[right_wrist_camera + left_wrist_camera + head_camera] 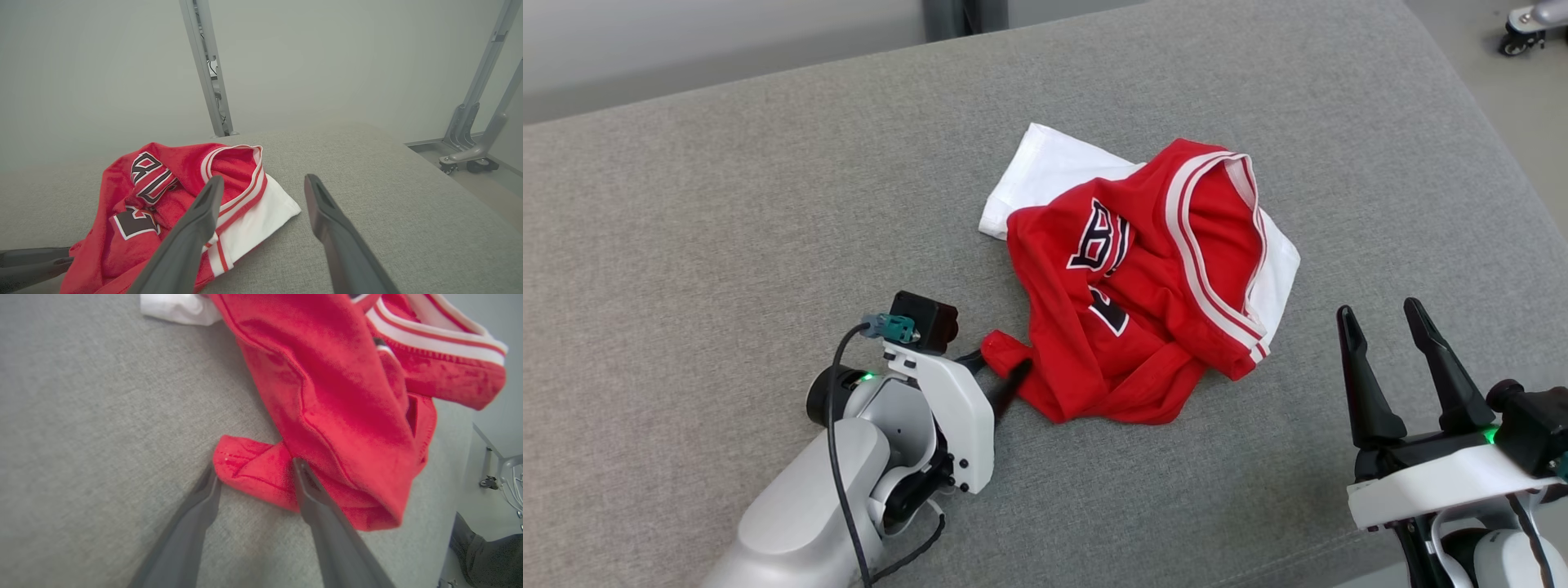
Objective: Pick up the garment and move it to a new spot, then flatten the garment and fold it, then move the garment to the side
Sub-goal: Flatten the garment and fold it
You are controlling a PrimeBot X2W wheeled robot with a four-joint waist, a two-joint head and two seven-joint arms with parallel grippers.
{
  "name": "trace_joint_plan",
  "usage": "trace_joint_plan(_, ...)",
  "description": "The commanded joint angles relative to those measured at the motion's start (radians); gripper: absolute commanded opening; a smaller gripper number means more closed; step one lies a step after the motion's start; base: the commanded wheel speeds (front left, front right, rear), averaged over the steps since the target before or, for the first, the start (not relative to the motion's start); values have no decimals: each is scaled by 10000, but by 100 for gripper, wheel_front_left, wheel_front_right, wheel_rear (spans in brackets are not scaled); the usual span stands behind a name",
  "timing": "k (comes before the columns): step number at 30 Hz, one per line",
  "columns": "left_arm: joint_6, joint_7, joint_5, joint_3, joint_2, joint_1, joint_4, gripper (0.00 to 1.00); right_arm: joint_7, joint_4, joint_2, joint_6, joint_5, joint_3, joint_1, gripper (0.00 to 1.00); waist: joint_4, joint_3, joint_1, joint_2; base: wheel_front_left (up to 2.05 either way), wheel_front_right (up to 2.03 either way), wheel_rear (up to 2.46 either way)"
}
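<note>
Bare cushion (686, 204) all around garment (1143, 286)

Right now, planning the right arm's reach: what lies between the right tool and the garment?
Bare grey cushion, as the head view shows; the right tool stands apart from the garment.

The left arm (809, 506) stretches forward from the lower left with its wrist turned to the right, and the left hand (1001, 369) is low, its two fingers (196, 522) apart. The right hand (1379, 309) is at the lower right, fingers spread wide, pointing forward.
</note>
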Motion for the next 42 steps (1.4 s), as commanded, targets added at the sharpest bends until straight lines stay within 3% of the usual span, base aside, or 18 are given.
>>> trace_joint_plan(1,-150,56,-136,5,-6,-125,250,0,-125,73,-13,-3,118,1,-96,100,-90,53,0,0,0,0,0)
trace_joint_plan(7,-239,-1160,2,357,134,-366,91,0,-244,167,-15,-3,247,-164,-22,100,14,-24,0,0,0,0,0)
trace_joint_plan(14,346,-2548,419,931,685,-256,-1323,0,-204,107,-17,-3,173,-503,99,100,436,-244,0,0,0,0,0)
trace_joint_plan(21,1569,-3044,530,1867,1764,919,-4315,0,-2,-95,-19,-3,77,-870,336,100,1006,-587,0,0,0,0,0)
trace_joint_plan(29,3097,-2487,-183,2894,2753,3508,-7049,0,280,-297,-18,-3,85,-1311,536,100,1522,-808,0,0,0,0,0)
trace_joint_plan(34,3539,-2655,-1000,3387,2560,4989,-6858,0,406,-325,-20,-3,202,-1345,512,100,1656,-788,0,0,0,0,0)
trace_joint_plan(38,3151,-2929,-1662,3512,2175,5491,-5753,0,444,-275,-20,-3,267,-1359,473,100,1726,-774,0,0,0,0,0)
trace_joint_plan(39,3030,-2979,-1728,3458,2106,5522,-5423,38,439,-262,-20,-3,288,-1369,467,100,1744,-781,0,0,0,0,0)
trace_joint_plan(40,2916,-3107,-1809,3432,1958,5493,-5155,100,442,-251,-20,-1,288,-1400,472,100,1768,-793,0,0,0,0,0)
trace_joint_plan(42,2789,-3382,-1631,3387,1861,5330,-4717,100,455,-245,-20,-3,296,-1436,473,100,1798,-815,0,0,0,0,0)
